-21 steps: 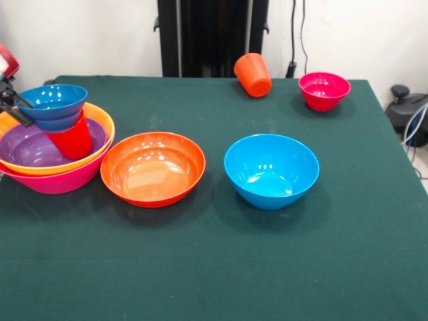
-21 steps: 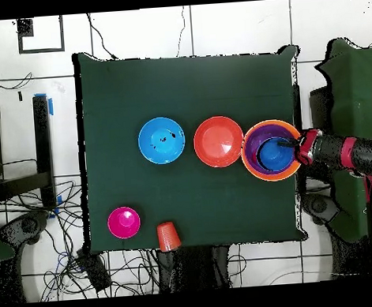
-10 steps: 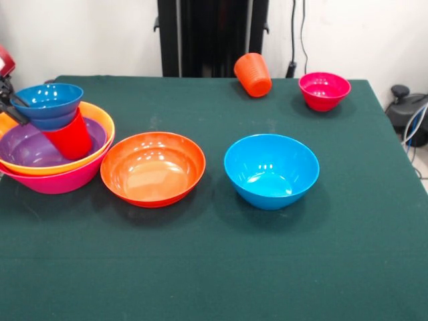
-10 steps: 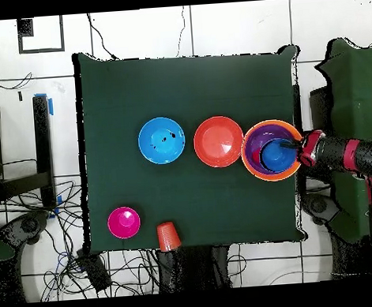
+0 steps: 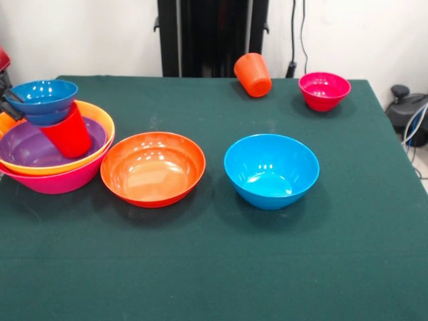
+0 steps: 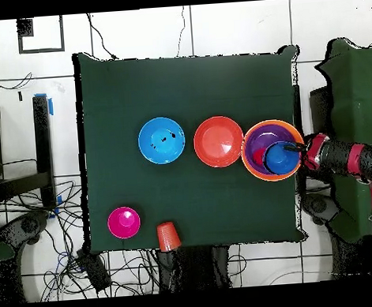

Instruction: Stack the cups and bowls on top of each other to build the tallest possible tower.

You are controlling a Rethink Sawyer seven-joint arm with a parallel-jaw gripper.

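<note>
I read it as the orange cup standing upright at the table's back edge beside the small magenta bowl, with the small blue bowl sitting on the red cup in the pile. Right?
Not quite: the orange cup lies tipped on its side, not upright, as the front view shows. The rest holds: it is near the small magenta bowl, and the small blue bowl sits on the red cup in the pile.

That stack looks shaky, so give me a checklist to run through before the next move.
1. Base nest, purple bowl inside yellow-orange bowl inside pink bowl: ok.
2. Red cup upright: not ok, it leans.
3. Small blue bowl on top of the red cup: ok.
4. Hand gripping that bowl's rim: ok.
5. Orange cup upright for pickup: not ok, it lies on its side.
</note>
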